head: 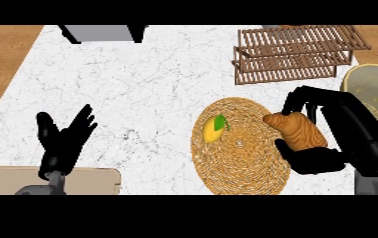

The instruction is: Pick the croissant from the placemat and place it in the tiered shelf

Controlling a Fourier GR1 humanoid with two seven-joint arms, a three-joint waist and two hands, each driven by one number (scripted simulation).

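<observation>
A white marbled counter (148, 82) seen from steeply above. At about four o'clock from the centre lies a round woven placemat (240, 169). A yellow lemon (214, 129) with a green leaf rests on the placemat's upper left part. The robot's right hand (321, 154), black, comes in from the four o'clock edge and is curled round a brown croissant (299, 132), fingers above it and thumb below. The croissant sits at the placemat's three o'clock rim, partly over it; whether it touches the mat cannot be told. A wooden tiered shelf (295, 54) stands at one o'clock, well apart from the croissant. At eight o'clock the left hand (63, 142) rests with fingers spread and pointing up, holding nothing.
</observation>
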